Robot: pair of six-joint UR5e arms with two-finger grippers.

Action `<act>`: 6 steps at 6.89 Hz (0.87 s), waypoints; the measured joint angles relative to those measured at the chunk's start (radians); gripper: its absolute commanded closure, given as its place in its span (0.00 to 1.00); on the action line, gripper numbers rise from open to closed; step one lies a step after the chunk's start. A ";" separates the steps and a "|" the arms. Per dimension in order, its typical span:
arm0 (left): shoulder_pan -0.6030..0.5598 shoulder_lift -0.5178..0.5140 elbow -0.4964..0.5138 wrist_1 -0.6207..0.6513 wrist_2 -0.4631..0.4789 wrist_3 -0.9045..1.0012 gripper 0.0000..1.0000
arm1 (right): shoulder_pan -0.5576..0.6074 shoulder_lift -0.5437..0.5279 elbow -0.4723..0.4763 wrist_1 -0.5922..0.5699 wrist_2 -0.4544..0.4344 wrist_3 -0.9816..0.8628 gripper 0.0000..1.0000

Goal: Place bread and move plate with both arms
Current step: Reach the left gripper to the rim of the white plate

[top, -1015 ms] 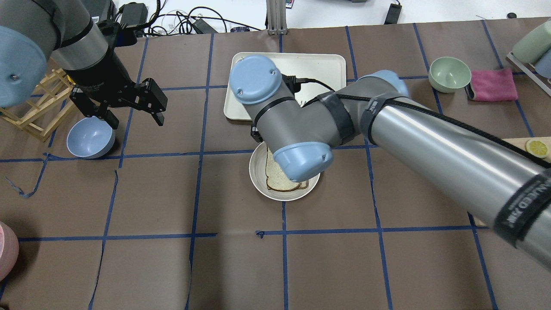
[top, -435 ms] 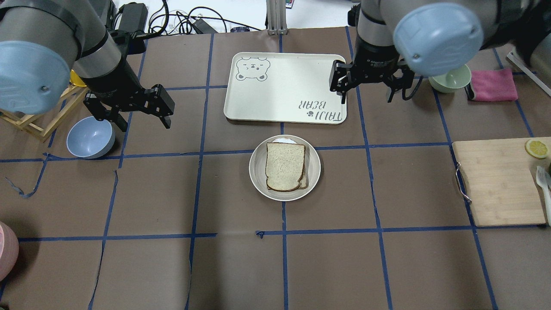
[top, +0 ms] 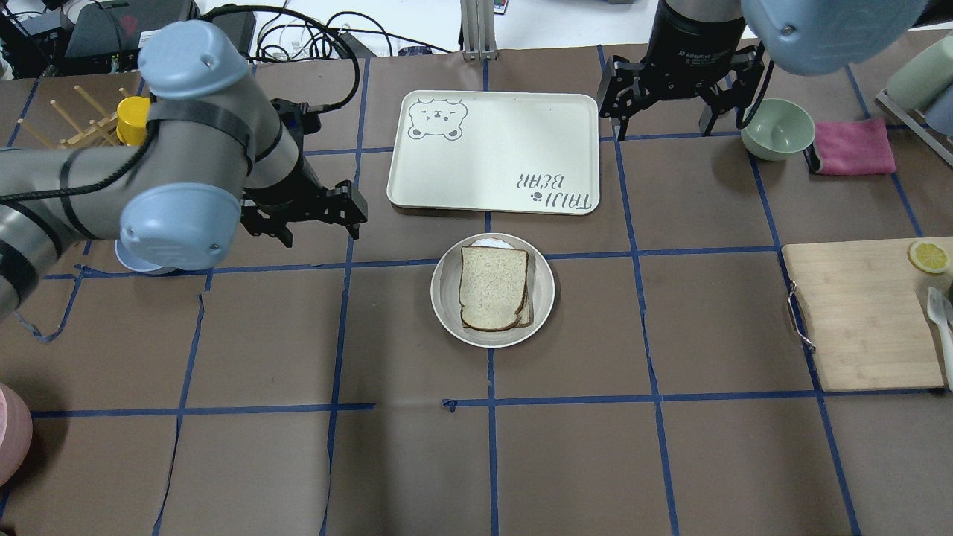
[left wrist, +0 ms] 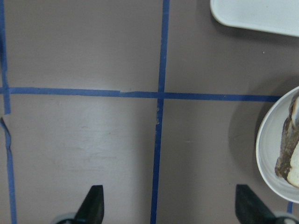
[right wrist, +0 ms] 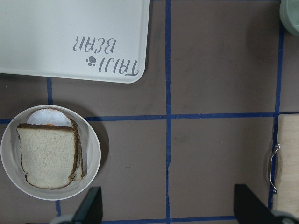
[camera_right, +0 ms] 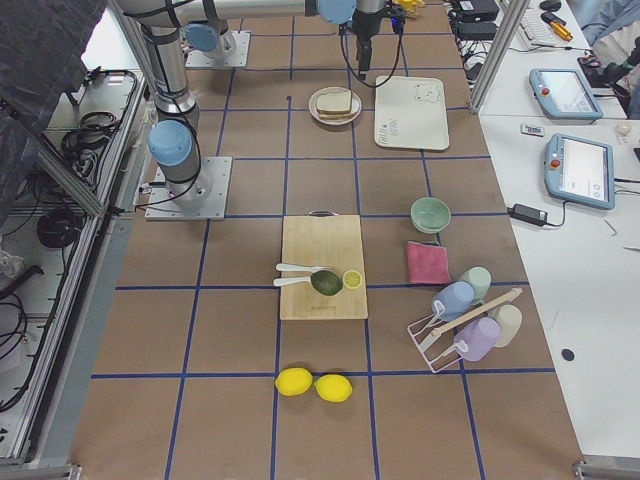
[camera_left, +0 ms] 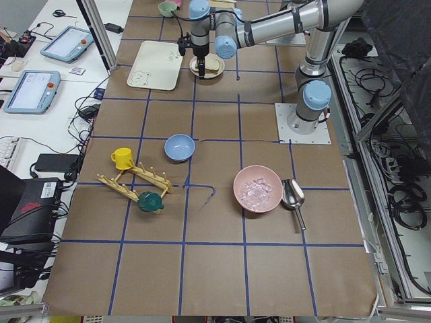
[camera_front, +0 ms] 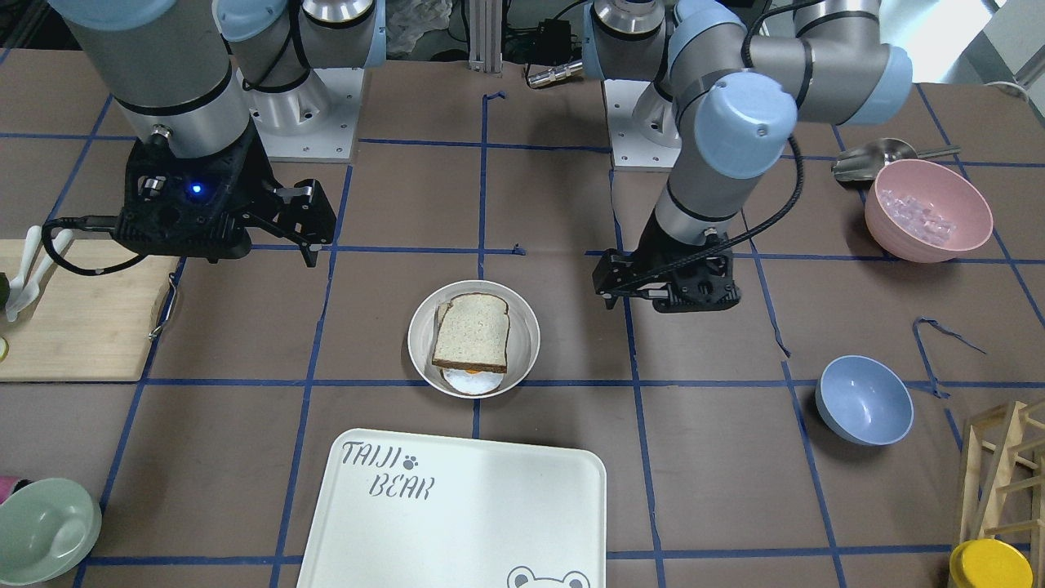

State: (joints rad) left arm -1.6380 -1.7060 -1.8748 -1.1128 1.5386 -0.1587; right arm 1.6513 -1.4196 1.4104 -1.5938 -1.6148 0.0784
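Left of the round cream-white plate (top: 443, 298), the left arm's black fingers (left wrist: 93, 207) hung wide apart, empty, over the brown worktop (top: 298, 461); the dark-crusted whole-wheat bread slice (top: 491, 286) lay on that plate; right of it, the right arm's fingers (right wrist: 91, 207) gaped, empty.

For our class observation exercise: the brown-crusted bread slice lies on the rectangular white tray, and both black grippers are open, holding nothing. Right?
No. The overhead view shows the brown-crusted bread slice on the round cream-white plate, not the rectangular white tray beyond it. The black left gripper and right gripper are indeed open, holding nothing.
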 measured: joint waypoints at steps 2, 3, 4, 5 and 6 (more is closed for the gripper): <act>-0.086 -0.074 -0.041 0.153 -0.017 -0.096 0.00 | -0.004 -0.009 -0.005 -0.032 -0.007 -0.032 0.00; -0.116 -0.116 -0.046 0.211 -0.021 -0.113 0.00 | -0.005 -0.025 -0.006 -0.035 -0.011 -0.039 0.00; -0.139 -0.155 -0.048 0.260 -0.024 -0.119 0.00 | -0.005 -0.043 -0.005 -0.036 -0.008 -0.060 0.00; -0.154 -0.189 -0.051 0.299 -0.028 -0.118 0.18 | -0.006 -0.055 -0.005 -0.036 -0.003 -0.095 0.00; -0.162 -0.216 -0.054 0.317 -0.030 -0.113 0.45 | -0.009 -0.062 -0.004 -0.034 -0.003 -0.116 0.00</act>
State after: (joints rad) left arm -1.8003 -1.9217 -1.9283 -0.7956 1.5084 -0.2720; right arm 1.6427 -1.4818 1.4063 -1.6277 -1.6179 -0.0373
